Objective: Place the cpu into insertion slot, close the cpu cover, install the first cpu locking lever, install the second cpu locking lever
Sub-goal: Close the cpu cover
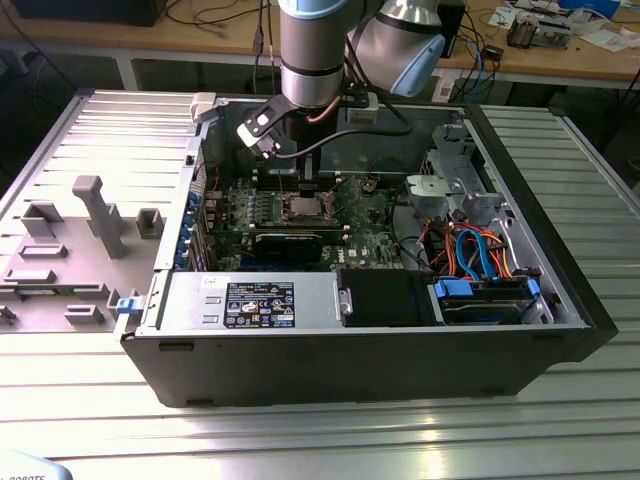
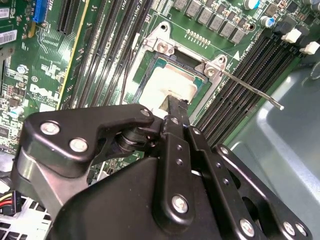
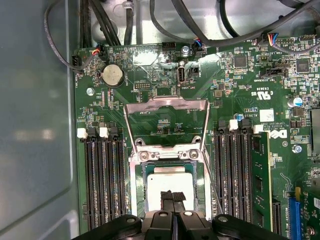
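Right now the hand [image 3: 172,196], fingers pressed together, is hanging directly over the cpu [image 3: 167,178], which is lying flat in the insertion slot [image 3: 135,195], with the cpu cover [image 3: 166,105] standing open beyond.

The arm [image 1: 312,50] is a silver-grey tube with pale blue joint caps [image 1: 415,70] and a black cable [image 1: 330,141]; its hand [image 3: 172,197] is matte black with silvery screws [image 2: 180,203].

Silver-grey cpu [image 3: 167,179], silvery cpu cover [image 3: 165,103], green motherboard [image 3: 235,87].
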Controlling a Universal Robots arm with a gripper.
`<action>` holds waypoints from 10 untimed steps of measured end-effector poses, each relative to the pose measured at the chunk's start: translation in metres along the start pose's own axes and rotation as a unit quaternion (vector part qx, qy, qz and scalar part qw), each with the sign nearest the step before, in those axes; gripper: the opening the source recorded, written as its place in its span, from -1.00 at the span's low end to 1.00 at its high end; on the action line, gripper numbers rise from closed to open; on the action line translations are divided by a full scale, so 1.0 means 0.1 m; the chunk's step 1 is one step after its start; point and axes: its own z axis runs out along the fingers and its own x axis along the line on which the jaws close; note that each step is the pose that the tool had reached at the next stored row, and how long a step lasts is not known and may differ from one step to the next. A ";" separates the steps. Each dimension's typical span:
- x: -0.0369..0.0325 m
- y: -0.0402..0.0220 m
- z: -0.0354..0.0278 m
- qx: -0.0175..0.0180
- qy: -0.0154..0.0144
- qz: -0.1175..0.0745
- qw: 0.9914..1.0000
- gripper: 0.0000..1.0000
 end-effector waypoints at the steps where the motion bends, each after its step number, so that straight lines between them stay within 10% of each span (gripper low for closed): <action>1: 0.000 0.000 0.000 0.000 0.000 0.000 1.000 -0.79; 10: 0.000 0.000 -0.001 0.000 0.000 -0.011 1.000 -0.79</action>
